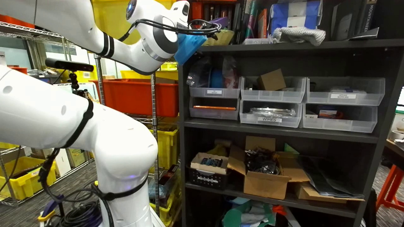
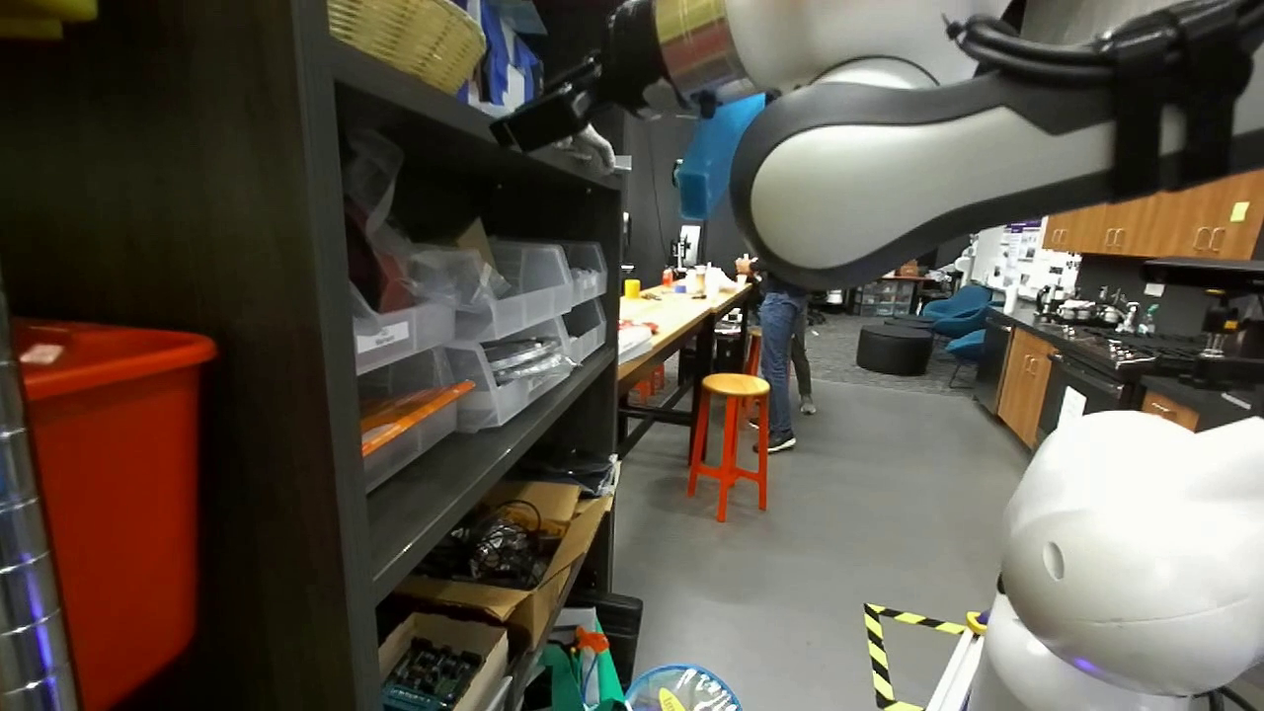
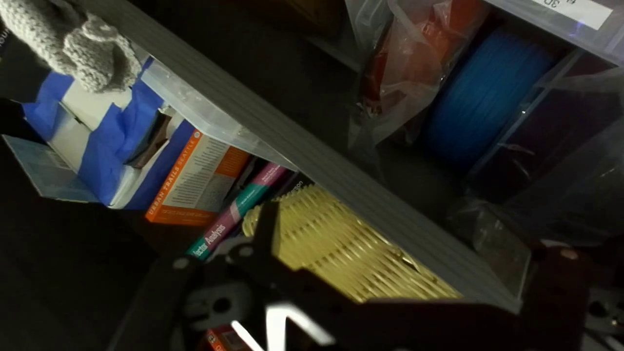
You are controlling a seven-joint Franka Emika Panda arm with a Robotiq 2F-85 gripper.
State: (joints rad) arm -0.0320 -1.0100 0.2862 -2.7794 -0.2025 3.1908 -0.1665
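I'm hovering w/ grpr (image 3: 412, 231) spread nr woven basket (image 3: 348, 251); judging it light, bit flexy, best pinched at rim.

Saw a pale yellow woven basket (image 3: 336, 243) standing upright on a dark top shelf (image 1: 284, 46), close to its front edge and near a green-and-purple book (image 3: 239, 209). Tapered toward the base, with rows of glossy strands across the wall. Showed only in part in every view.
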